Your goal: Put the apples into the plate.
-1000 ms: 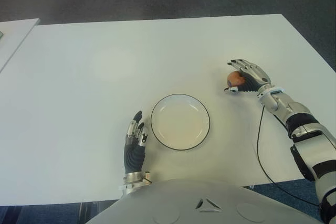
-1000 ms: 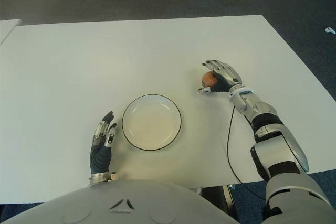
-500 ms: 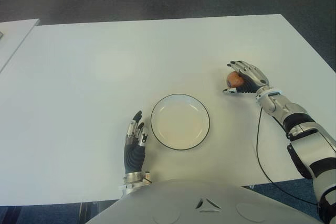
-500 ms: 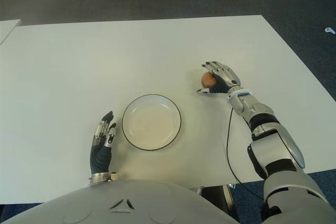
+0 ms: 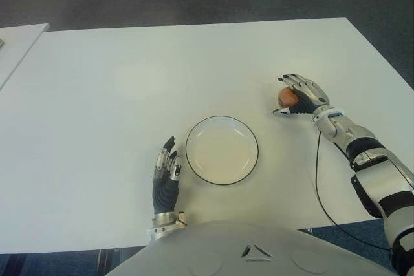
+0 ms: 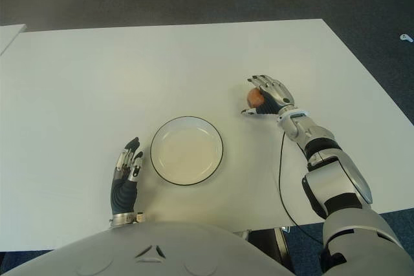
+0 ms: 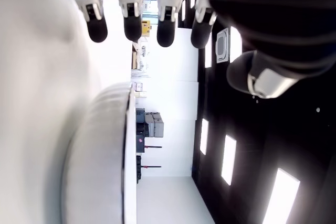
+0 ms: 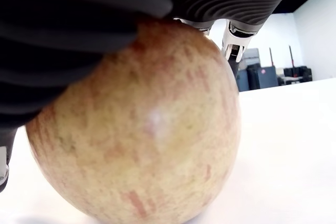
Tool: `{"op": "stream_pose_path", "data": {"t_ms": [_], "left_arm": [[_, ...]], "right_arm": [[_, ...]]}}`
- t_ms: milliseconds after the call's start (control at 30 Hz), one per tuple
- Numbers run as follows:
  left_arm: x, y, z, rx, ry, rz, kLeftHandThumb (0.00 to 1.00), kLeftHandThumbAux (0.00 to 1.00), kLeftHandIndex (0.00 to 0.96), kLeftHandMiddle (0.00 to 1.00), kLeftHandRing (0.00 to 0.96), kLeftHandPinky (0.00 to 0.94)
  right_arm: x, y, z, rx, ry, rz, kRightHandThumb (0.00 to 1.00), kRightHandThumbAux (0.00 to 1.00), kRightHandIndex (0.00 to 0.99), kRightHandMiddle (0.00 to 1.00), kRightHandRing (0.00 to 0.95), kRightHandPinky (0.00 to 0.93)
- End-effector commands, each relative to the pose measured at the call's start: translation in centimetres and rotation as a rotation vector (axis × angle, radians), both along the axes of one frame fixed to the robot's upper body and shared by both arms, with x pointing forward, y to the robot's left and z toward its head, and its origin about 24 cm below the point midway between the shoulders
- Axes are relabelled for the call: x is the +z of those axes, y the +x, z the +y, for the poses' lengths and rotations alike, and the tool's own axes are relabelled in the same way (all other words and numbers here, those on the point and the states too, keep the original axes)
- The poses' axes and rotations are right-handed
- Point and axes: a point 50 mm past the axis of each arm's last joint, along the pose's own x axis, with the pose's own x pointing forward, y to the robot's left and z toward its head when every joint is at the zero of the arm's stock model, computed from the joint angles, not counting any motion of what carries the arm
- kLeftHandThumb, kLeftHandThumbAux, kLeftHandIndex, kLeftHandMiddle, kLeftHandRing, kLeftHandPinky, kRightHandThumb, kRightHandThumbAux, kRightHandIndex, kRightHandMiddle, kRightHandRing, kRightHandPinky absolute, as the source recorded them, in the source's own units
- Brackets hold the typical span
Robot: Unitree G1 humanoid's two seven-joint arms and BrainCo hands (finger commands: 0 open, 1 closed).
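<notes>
On the white bench [image 5: 129,82], to the right of the empty plate [image 5: 222,150], my right hand [image 5: 299,95] has its fingers open around the apple [image 5: 287,97], which sits on the surface. My left hand [image 5: 166,172] shows just left of the plate, fingers straight, holding nothing.

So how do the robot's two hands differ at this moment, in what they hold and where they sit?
The right hand is open around the apple, not yet gripping it, out to the right of the plate; the left hand holds nothing. The right hand's fingers are open around the fruit, while the left hand's fingers are stretched out straight. The left hand shows just left of the plate; the right hand is farther from it. Both are over the white table.
</notes>
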Motion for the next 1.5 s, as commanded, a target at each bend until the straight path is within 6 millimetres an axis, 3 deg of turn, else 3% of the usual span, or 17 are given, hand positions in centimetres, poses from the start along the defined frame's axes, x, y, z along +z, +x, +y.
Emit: {"op": "stream_pose_path", "data": {"t_ms": [33, 500, 633, 733, 800, 900, 1100, 1500], "left_arm": [[-0.7, -1.2, -0.7, 0.009, -0.026, 0.089, 0.085, 0.394, 0.141, 0.106, 0.085, 0.115], [-0.4, -1.0, -0.9, 0.013, -0.036, 0.084, 0.089, 0.406, 0.164, 0.113, 0.089, 0.128], [-0.4, -1.1, -0.9, 0.016, -0.037, 0.082, 0.086, 0.397, 0.160, 0.114, 0.088, 0.117], [-0.7, -1.1, -0.8, 0.018, -0.043, 0.086, 0.085, 0.387, 0.149, 0.106, 0.083, 0.112], [-0.8, -1.1, -0.7, 0.021, -0.047, 0.085, 0.086, 0.383, 0.149, 0.104, 0.081, 0.116], [-0.9, -1.1, -0.7, 0.024, -0.048, 0.081, 0.089, 0.378, 0.155, 0.105, 0.084, 0.122], [-0.4, -1.1, -1.1, 0.013, -0.038, 0.060, 0.087, 0.372, 0.155, 0.106, 0.085, 0.121], [-0.4, -1.0, -1.2, 0.007, -0.029, 0.067, 0.082, 0.404, 0.151, 0.115, 0.095, 0.137]], "right_arm": [[-1.9, -1.1, 0.6, 0.016, -0.007, 0.074, 0.276, 0.471, 0.000, 0.010, 0.000, 0.000], [-4.2, -2.2, 1.5, 0.008, -0.040, 0.123, 0.341, 0.500, 0.018, 0.046, 0.026, 0.024], [-4.8, -2.4, 1.5, -0.025, -0.056, 0.130, 0.381, 0.529, 0.066, 0.094, 0.074, 0.085], [-4.9, -2.6, 1.3, -0.022, -0.065, 0.106, 0.417, 0.566, 0.188, 0.178, 0.154, 0.182], [-5.0, -2.8, 1.2, -0.017, -0.089, 0.096, 0.578, 0.655, 0.323, 0.281, 0.253, 0.263], [-5.0, -2.8, 1.2, -0.003, -0.122, 0.083, 0.654, 0.697, 0.390, 0.391, 0.371, 0.365], [-4.9, -2.8, 1.4, 0.027, -0.143, 0.058, 0.689, 0.715, 0.426, 0.581, 0.574, 0.540], [-4.7, -2.6, 1.4, 0.015, -0.093, 0.070, 0.692, 0.717, 0.435, 0.695, 0.688, 0.617]]}}
